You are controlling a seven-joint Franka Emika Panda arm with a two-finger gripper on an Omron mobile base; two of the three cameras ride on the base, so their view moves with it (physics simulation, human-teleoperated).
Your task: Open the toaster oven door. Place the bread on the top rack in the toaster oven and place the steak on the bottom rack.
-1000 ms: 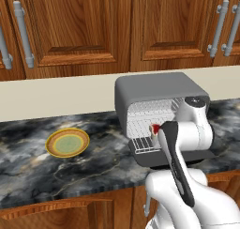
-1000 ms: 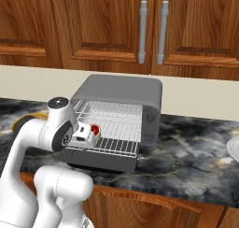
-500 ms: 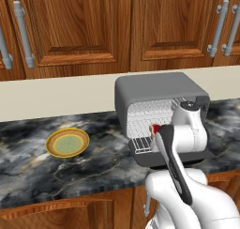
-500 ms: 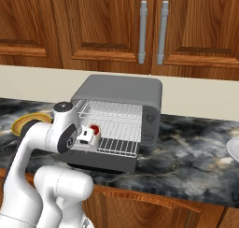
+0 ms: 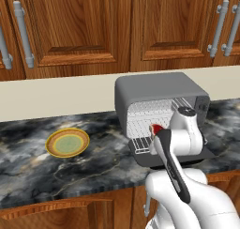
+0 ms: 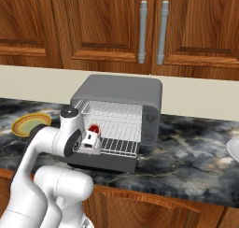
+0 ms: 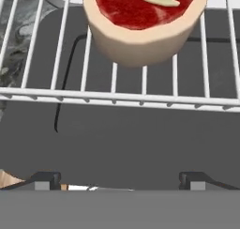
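While the small red steak with its pale rim (image 7: 144, 21) lies on the pulled-out silver wire rack (image 7: 117, 97) above the lowered dark grey toaster oven door (image 7: 122, 143), the claw (image 7: 119, 180) stands released, empty; placing looks done; next comes clean retreat from the boxy grey toaster oven (image 6: 122, 94).

Yellow-green plate (image 5: 67, 142) (on marble counter (image 5: 93, 171)).

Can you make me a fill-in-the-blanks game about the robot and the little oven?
1. The steak lies on a wire ____ pulled out of the toaster oven.
2. The oven door is ____.
3. The gripper is ____, holding nothing.
4. The yellow-green plate sits on the ____.

Missing words: rack; open; open; counter
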